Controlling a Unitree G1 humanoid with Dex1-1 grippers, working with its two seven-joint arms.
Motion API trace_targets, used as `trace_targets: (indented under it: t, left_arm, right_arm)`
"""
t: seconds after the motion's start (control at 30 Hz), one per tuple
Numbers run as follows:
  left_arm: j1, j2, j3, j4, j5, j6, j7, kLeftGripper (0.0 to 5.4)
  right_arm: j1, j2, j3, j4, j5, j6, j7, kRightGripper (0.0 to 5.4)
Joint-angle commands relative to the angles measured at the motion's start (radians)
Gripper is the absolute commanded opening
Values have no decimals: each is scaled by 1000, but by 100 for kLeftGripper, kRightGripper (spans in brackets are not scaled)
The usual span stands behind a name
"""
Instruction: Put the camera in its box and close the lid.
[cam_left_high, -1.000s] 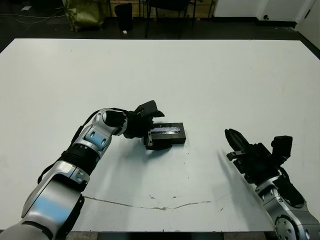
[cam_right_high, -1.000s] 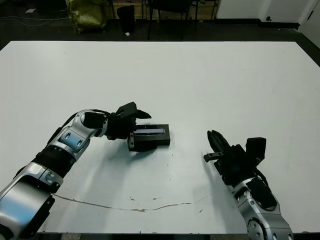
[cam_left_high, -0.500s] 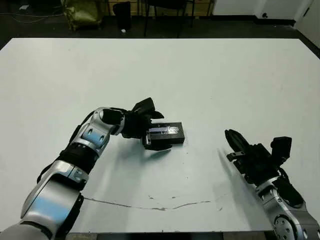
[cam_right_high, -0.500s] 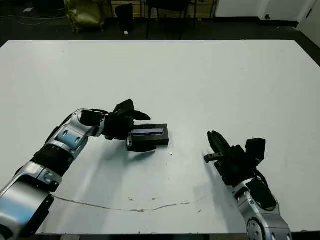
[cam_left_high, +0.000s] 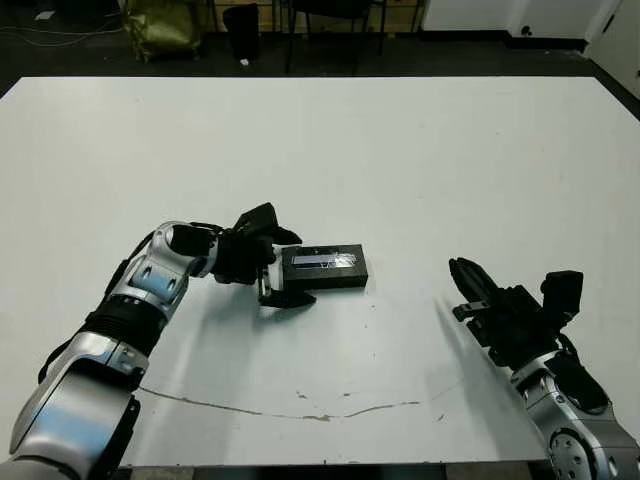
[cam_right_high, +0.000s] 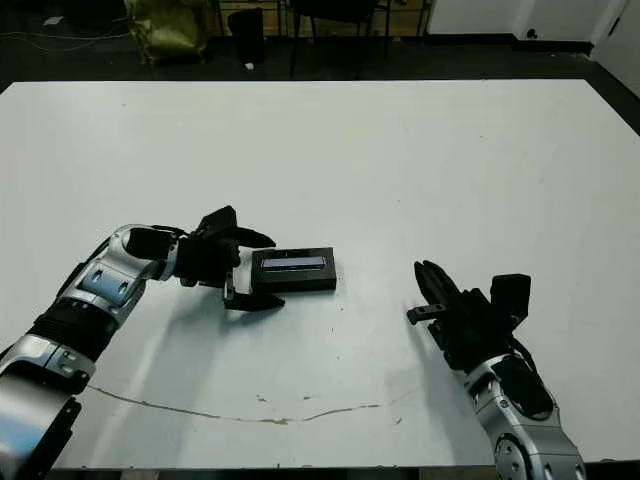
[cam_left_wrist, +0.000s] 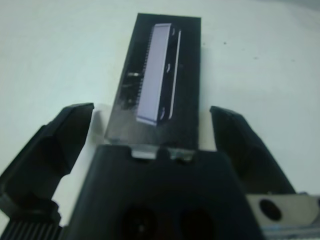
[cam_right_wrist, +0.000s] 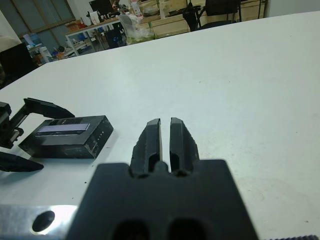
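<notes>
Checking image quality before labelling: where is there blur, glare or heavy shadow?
Left wrist view: soft focus throughout; the lid has a washed-out pale strip. Right wrist view: table sharp, hand body blurred at the bottom edge. Head views: even light, soft shadow under the left hand.

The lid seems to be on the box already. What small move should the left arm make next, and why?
Probably draw the left gripper back from the box and clear of it. The lid with its pale strip sits flat on top, the jaws stand open on either side of the box's near end without gripping, and the right gripper rests shut, well apart.
</notes>
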Motion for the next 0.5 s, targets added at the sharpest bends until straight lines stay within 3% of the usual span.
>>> trace_targets:
  t: [0.03, 0.17, 0.5]
  left_arm:
    - [36, 28, 7, -9, 4, 10, 7, 539]
    - [61, 40, 43, -20, -39, 66, -6, 539]
    - [192, 174, 72, -148, -51, -12, -42, 539]
  right_arm:
    - [4, -3, -10, 28, 7, -16, 18, 0]
    - [4, -4, -10, 33, 2, -27, 19, 0]
    - [6, -10, -6, -10, 1, 19, -16, 0]
